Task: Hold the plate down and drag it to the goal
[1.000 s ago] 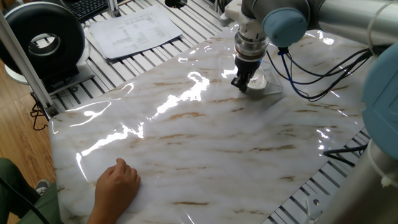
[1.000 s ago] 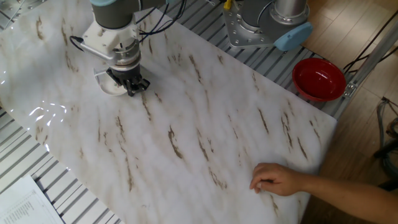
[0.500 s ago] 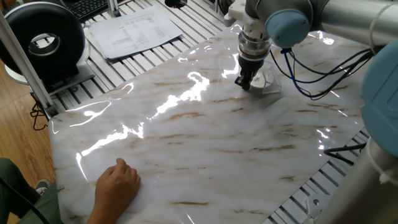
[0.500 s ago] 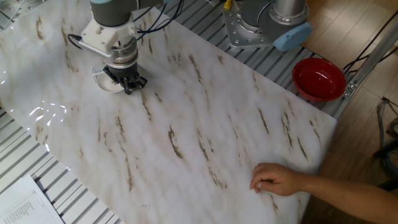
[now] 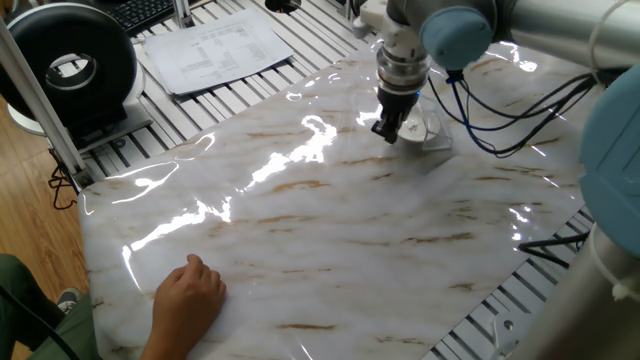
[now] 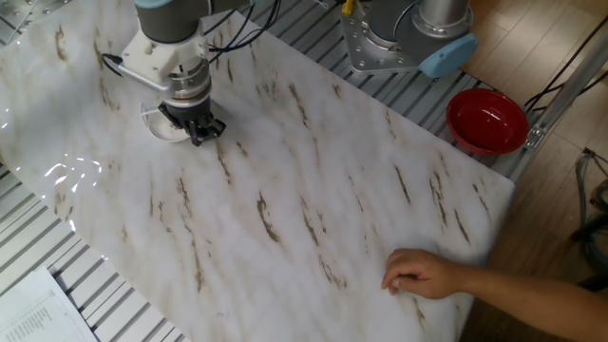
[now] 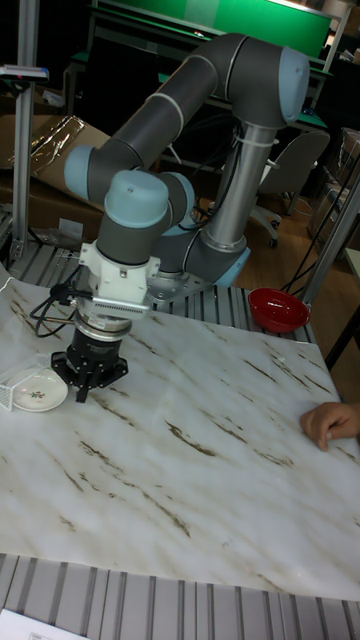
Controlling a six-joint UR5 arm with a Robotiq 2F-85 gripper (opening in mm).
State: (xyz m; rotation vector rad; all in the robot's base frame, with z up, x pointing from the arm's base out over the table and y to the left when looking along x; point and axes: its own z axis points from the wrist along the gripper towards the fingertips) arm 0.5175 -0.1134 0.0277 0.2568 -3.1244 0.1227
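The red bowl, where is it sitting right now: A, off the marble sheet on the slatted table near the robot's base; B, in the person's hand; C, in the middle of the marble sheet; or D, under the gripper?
A: the red bowl sits past the marble sheet's edge on the slatted table, beside the robot's base, far from the gripper and the person's hand.

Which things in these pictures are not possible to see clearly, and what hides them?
- End effector: fingertips are dark and small in every view; open or shut cannot be told.
- Plate: in both fixed views the end effector covers part of it, so contact is unclear.
- Goal: clear material, edges faint; in the tall view the frame edge cuts it.
- Person's hand: cut off by the tall view's right edge.
- Paper sheet: print too small to read.
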